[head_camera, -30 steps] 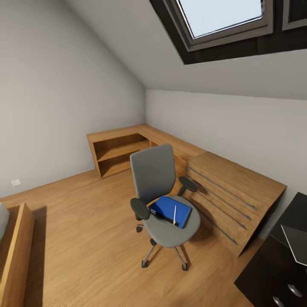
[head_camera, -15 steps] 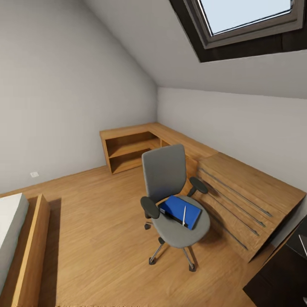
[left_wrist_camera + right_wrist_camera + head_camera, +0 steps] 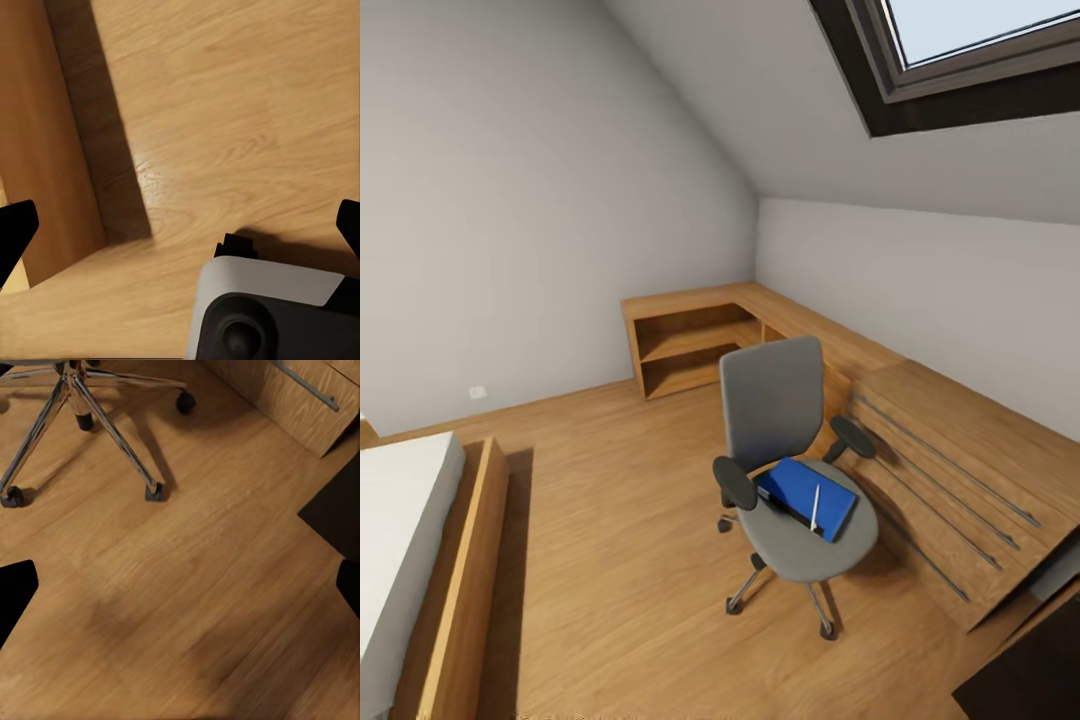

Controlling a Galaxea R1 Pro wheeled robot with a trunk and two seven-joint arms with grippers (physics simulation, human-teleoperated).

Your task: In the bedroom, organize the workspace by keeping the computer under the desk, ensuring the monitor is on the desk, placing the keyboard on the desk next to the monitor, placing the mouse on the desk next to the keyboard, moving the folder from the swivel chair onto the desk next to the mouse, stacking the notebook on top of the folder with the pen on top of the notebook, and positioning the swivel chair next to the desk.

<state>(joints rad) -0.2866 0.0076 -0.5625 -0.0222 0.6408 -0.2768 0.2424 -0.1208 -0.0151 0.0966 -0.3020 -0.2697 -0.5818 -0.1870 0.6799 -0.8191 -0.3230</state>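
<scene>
A: Attic bedroom, wood floor (image 3: 610,520), sloped ceiling. Swivel chair (image 3: 790,470) sits mid-room, low light-wood cabinet (image 3: 950,480) at its 3 o'clock. Blue folder (image 3: 807,494) lies flat on the seat, white pen (image 3: 815,508) resting on top of it. Can't separate a notebook from the folder at this size.

B: Desk?

A: Just a black corner (image 3: 1025,680) at 5 o'clock of the chair — well apart. Bed frame (image 3: 455,590) far off at 9 o'clock.

B: Grippers?

A: Left gripper (image 3: 180,225) spread wide, nothing between the fingertips, floor below. Right gripper (image 3: 180,585) also spread and empty, over floor near the chair's chrome base (image 3: 82,420).

B: Risks?

A: Pen is loose — any tilt of the folder during a lift likely rolls it off. Chair is on castors, so a nudge from arm or base could roll it away or spin the seat. Cabinet close by limits approach from that side.
</scene>
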